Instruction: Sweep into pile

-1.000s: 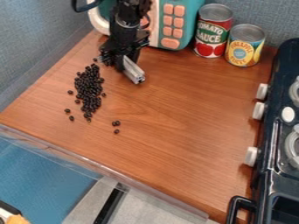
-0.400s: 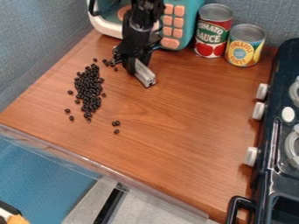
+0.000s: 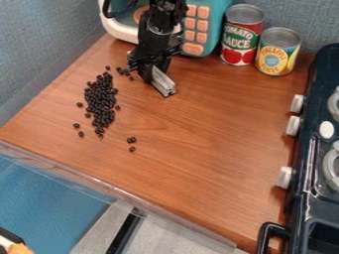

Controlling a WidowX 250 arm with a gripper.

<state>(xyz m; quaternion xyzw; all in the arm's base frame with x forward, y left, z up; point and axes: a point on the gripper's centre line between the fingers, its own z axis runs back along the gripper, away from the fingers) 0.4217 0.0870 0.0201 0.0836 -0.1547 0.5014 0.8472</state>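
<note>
Black beans [image 3: 101,101] lie on the wooden bench [image 3: 205,134], left of the frame's centre, most of them in one long, narrow heap. I have the pincer [image 3: 147,74] above and to the right of them, clenched on a pale metal bar [image 3: 163,84]. The bar's free end points toward the lower right, so its long side faces the beans; I take that to be why it is held this way, as a straight edge to push them with. Whether it touches the wood, I can't tell.

A few strays [image 3: 124,71] sit between the pincer and the top of the heap, and a small group [image 3: 131,140] lies apart, below and to the right of it. Those look like what I should gather next, the upper ones first, since the bar is close by. Too hard a push could scatter the heap or roll beans toward the bench's left edge.

Two cans [image 3: 242,34] stand near the teal toy oven [image 3: 215,22] at the top of the frame, leaving my sweeping side free.
</note>
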